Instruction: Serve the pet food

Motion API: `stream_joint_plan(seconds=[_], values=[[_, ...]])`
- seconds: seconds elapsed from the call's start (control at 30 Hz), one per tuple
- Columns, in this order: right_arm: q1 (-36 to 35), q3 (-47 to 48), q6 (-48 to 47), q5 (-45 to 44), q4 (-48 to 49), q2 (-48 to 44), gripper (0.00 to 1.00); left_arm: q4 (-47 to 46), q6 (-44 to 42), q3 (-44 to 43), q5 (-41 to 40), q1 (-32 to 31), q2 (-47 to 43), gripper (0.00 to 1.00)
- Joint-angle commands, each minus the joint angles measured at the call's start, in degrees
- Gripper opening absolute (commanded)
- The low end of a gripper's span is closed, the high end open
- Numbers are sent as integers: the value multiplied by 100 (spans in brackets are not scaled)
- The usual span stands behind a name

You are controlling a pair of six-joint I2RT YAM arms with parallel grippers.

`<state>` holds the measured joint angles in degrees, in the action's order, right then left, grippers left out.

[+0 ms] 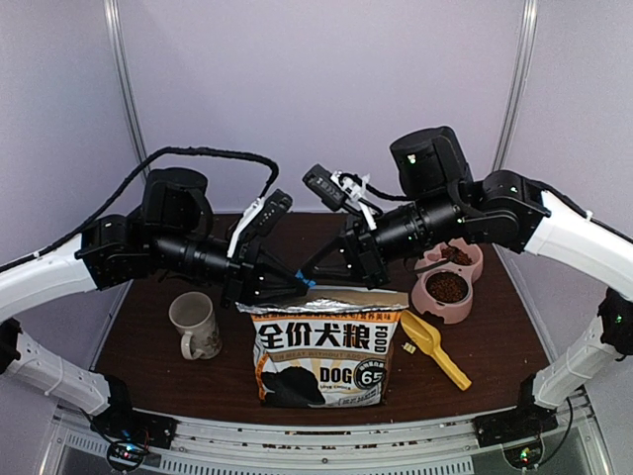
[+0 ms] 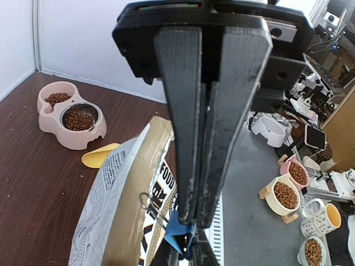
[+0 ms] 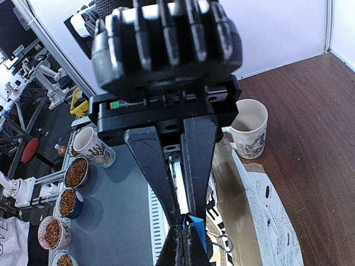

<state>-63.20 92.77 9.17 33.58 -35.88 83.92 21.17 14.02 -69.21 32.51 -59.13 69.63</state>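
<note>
Pet food (image 1: 447, 287): lying as reddish-brown kibble in both wells of the pink double bowl (image 1: 428, 302), right of centre in the top view and at upper left in the left wrist view.
Dog food bag (image 1: 326, 356): standing upright at lower centre of the top view, printed face turned toward the bottom edge, folded top showing a silver strip.
Blue binder clip (image 1: 309, 284): held in the air above the bag, between the two grippers' tips, with one wire handle (image 2: 150, 204) sticking out in the left wrist view.
Left gripper (image 1: 300, 285): reaching in from the left, fingers (image 2: 177, 111) drawn almost together, tips pinching the clip.
Right gripper (image 1: 316, 271): reaching in from the right, jaws pressed together, tips touching the clip right against the other gripper's tips; impossible to tell whether anything is pinched between them.
Yellow scoop (image 1: 432, 346): lying flat just right of the bag, below the bowl, handle pointing toward the lower right.
Mug (image 1: 195, 322): standing upright left of the bag, apart from it.
Table (image 1: 148, 346): dark brown wood, carrying bag, bowl, scoop and mug.
</note>
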Motion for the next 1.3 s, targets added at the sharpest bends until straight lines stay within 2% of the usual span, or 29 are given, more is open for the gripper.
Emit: stream_joint_plan(seconds=[0.0,0.1,0.2,0.33,0.4,0.53,0.8,1.07,1.13,1.27], values=[[-56,71,16,125,-17,24,4,-503,17,83,46,-2,-111,7],[-55,82,15,50,-3,-42,14,-547,30,178,22,-2,-137,4],[-54,132,22,-78,-31,-126,36,-569,56,229,24,-2,-142,3],[-50,113,-20,-261,20,-311,54,-608,81,271,42,-2,-176,3],[-15,-3,34,-405,108,-407,61,-635,91,293,56,-2,-191,3],[64,-236,190,-415,371,-526,70,-636,92,303,69,-2,-211,3],[183,-351,321,98,508,-360,72,-642,99,290,133,-2,-245,3],[190,-307,386,415,456,-172,68,-649,92,293,193,-2,-248,3],[194,-308,385,456,442,-141,65,-650,92,293,200,-3,-248,3],[191,-315,418,603,529,-130,50,-649,92,286,194,-2,-248,3]])
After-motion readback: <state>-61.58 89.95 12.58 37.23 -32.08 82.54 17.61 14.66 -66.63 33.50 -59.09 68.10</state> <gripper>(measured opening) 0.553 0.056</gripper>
